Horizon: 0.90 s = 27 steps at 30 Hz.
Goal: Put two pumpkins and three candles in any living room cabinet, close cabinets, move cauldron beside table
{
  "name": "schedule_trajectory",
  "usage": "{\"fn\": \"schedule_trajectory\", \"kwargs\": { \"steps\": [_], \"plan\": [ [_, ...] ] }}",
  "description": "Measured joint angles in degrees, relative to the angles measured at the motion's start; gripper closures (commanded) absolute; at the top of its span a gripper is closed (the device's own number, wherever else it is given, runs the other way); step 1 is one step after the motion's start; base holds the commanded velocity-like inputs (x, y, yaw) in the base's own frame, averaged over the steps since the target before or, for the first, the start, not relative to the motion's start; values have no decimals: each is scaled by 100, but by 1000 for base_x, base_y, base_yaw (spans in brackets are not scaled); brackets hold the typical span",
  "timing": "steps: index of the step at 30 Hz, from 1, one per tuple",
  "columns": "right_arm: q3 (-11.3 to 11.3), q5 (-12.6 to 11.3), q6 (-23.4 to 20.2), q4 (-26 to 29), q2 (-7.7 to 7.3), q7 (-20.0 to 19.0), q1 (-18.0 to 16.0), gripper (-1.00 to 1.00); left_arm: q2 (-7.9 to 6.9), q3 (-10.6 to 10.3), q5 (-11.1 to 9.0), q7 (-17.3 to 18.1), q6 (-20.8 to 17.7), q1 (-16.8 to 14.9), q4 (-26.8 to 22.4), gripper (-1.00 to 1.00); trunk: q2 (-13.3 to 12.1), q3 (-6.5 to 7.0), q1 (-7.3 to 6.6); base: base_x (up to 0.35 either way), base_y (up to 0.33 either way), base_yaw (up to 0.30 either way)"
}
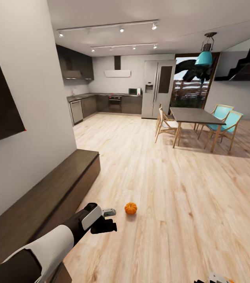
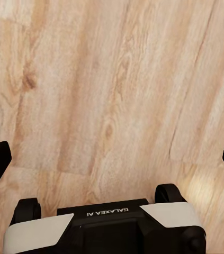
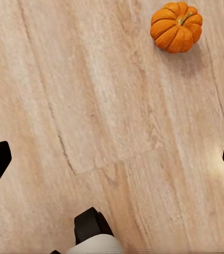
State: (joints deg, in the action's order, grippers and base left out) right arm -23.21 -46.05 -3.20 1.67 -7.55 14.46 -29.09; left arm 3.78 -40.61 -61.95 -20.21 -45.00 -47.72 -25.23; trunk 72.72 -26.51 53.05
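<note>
Living room, pale plank floor (image 1: 172,188), cabinet (image 1: 58,184) along our left wall, drawers shut.
Left gripper (image 1: 107,220) hangs wide and empty high above bare floor, the pumpkin (image 1: 131,208) still out of its wrist view; we judge: lower squarely over it, close gently. Pumpkin small, orange, ribbed, stemmed. Right gripper (image 3: 112,153) wide too, pumpkin (image 3: 176,26) beyond it.

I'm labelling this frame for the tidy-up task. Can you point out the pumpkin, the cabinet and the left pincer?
pumpkin (image 1: 130,208): head view, middle of its orange body on the floor.
cabinet (image 1: 50,188): head view, its flat dark-brown top.
left pincer (image 1: 110,219): head view, between its fingertips.
</note>
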Motion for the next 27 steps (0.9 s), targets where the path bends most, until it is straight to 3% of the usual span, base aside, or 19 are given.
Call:
{"fn": "schedule_trajectory", "kwargs": {
  "steps": [11, 27],
  "plan": [
    [-53, 31, 85, -1, 8, -112, 78, -100, 0, 0, -3, 15, 8, 0, 7, -100, 0, 0, 0, 0, 0, -36],
    [-37, 9, 15, -3, 1, -134, 79, -100, -7, 0, 0, 18, 10, 0, 10, -100, 0, -27, 0, 0, 0, -254]
  ]
}}
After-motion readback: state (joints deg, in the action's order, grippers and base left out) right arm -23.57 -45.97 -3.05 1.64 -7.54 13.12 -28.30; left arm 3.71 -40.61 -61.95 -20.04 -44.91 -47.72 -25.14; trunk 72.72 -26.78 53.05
